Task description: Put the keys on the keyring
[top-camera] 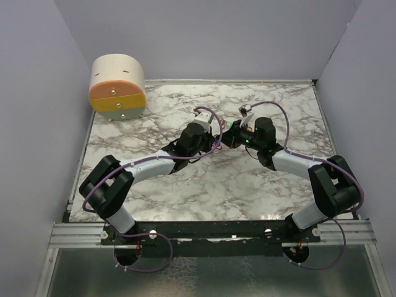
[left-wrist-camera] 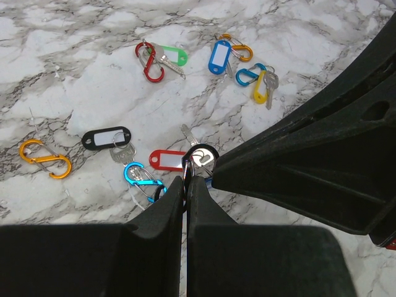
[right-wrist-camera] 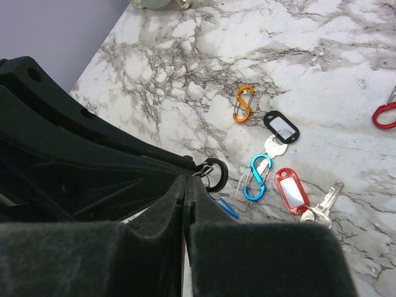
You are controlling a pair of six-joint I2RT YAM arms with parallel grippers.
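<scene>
Left wrist view: left gripper [left-wrist-camera: 185, 180] pressed together, pinching black keyring [left-wrist-camera: 202, 154].
Right gripper [right-wrist-camera: 185, 183]: pressed together, tips at the keyring.
Red key [left-wrist-camera: 167, 159]: on table [left-wrist-camera: 74, 93], just beyond, far side.

Your right wrist view's edge cuts off a red carabiner [right-wrist-camera: 385, 116]; a blue piece [right-wrist-camera: 226, 208] lies half hidden under the right gripper's [right-wrist-camera: 185, 183] fingers [right-wrist-camera: 207, 215].

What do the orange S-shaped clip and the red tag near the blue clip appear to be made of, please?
The orange S-shaped clip looks like anodised metal: glossy coloured sheen, thin wire gates. The red tag looks like moulded plastic, probably: smooth, opaque frame around a white label window.
</scene>
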